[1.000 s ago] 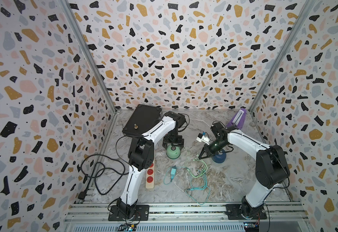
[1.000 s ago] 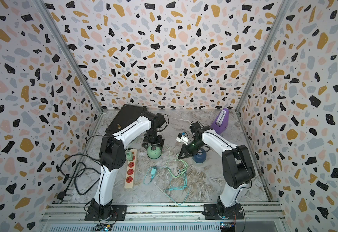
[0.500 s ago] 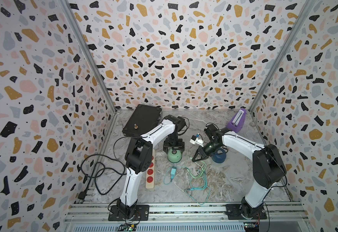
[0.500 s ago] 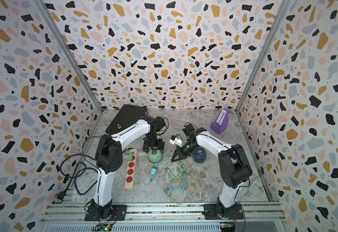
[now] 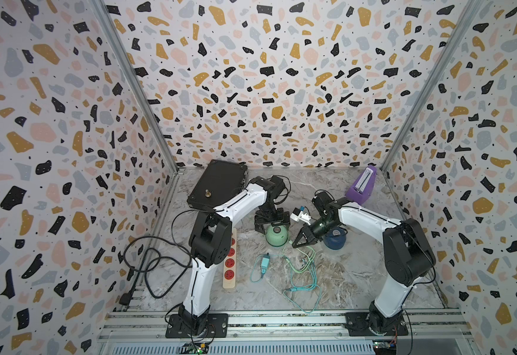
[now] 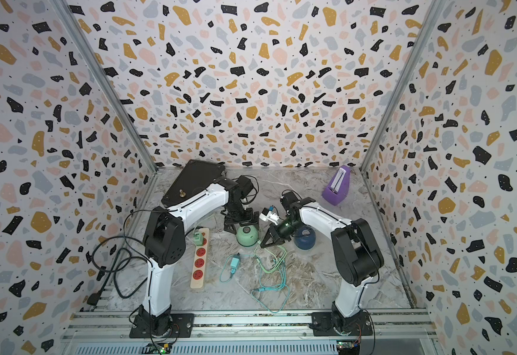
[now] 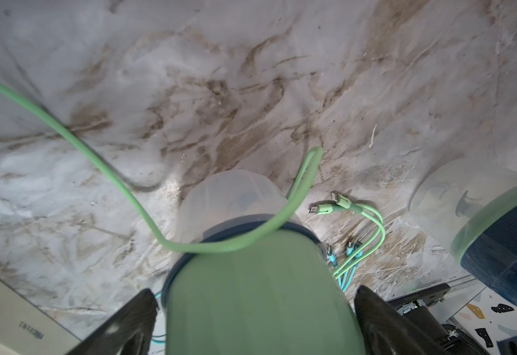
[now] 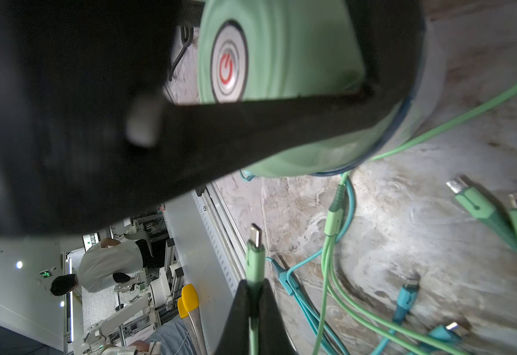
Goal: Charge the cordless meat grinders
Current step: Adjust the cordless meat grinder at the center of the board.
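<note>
- Two grinders upright on the desk (image 5: 343, 276) in both top views. The green grinder (image 5: 277, 236) is mid-desk and the navy grinder (image 5: 334, 239) is near it on the robot's right, apart.
- Left gripper (image 5: 272, 222) sits at the green grinder's (image 6: 247, 236) far side, jaws spread. Contact can't be told from here.
- Right gripper (image 5: 300, 241) is low between the two grinders, closed, tips towards the green grinder's base.
- Power strip (image 5: 230, 264) lies by the left arm, with a green adapter (image 6: 198, 237) in its far socket.
- Teal adapter (image 5: 264, 262) lies loose nearer the arm bases than the green grinder, with cables tangled beside it.
- Metronome (image 5: 362, 186) stands in the far right corner.
- Left wrist: green grinder (image 7: 257, 292) fills the space between the fingers (image 7: 122, 325). The jaws are wide, with a thin gap on one side, so nothing is clamped.
- Green cable (image 7: 97, 156) drapes across the green grinder's body. The navy grinder (image 7: 502, 252) is off to one side, apart.
- Right wrist: right gripper (image 8: 253, 290) is pinched tight on the green cable just behind its plug (image 8: 255, 242).
- The plug sticks out past the tips, free, apart from the green grinder (image 8: 297, 46).
- Button (image 8: 228, 61) shows a red power mark.
- Several loose connectors lie on the desk.
</note>
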You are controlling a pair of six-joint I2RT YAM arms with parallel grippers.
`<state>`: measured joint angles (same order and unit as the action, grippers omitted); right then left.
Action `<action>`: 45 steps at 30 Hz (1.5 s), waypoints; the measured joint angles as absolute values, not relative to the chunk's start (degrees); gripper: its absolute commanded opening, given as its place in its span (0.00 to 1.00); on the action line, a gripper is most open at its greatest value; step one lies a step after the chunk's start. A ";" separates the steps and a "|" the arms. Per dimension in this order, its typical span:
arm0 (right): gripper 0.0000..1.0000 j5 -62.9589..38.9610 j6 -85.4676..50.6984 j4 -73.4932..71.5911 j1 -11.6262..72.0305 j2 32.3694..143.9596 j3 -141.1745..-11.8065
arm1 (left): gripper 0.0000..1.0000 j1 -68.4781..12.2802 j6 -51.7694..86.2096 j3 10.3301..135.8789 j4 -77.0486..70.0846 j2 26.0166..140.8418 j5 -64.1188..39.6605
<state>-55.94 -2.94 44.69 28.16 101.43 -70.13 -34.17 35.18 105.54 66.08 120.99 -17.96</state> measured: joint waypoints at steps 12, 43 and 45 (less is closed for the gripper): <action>0.00 -57.01 -3.09 44.16 28.23 101.49 -70.13 | 0.99 -32.99 35.03 105.58 68.36 117.84 -17.54; 0.00 -61.58 -6.92 39.13 29.74 106.43 -71.77 | 0.86 -32.69 40.75 97.91 62.89 115.11 -20.05; 0.00 -62.28 -7.42 38.39 29.89 106.43 -71.75 | 0.86 -32.69 41.30 97.91 62.92 115.11 -19.84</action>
<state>-62.28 -7.42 38.39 29.89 106.43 -71.75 -32.69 41.30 97.91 62.92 115.11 -19.84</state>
